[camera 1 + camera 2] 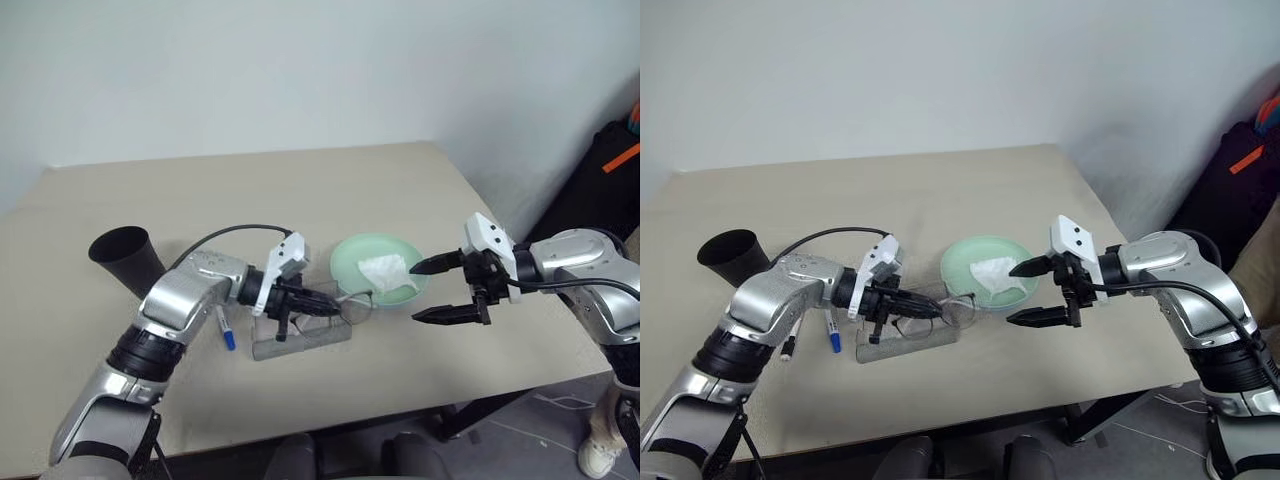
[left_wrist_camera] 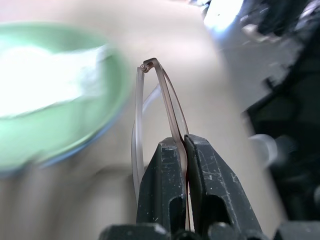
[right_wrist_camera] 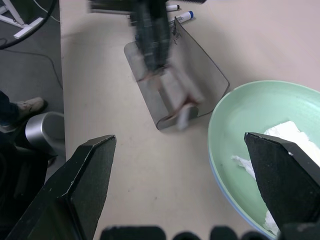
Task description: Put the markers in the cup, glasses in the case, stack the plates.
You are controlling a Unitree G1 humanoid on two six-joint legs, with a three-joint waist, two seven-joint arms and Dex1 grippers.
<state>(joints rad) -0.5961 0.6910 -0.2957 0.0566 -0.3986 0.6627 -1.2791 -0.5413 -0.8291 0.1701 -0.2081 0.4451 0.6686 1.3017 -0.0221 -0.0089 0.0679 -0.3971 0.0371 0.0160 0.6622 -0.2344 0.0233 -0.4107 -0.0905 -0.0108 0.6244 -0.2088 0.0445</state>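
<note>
Nearest us, our L gripper has its jaws clenched on the glasses; in the L wrist view the thin brown frame is pinched between the two black fingers, w/ part of it sticking out past the tips. The glasses hang just above the case, which lies open on the tabletop, grey, lid up.

Going L to R: at the far L we see the cup, black, standing upright w/ the rim up, well apart from the case. Next come the markers, partly hidden under our L arm: the blue-capped marker lies flat on the tabletop just L of the case, and the black-capped marker shows beside it in the R eye view. Then the case w/ the glasses over it. Just R of the case sit the plates: the green plate is on top, and a blue plate shows as a thin rim under it. A crumpled white tissue lies in the green plate.

Furthest R, our R gripper hovers at the plates' R edge, jaws released and spread wide, grasping nothing.
</note>
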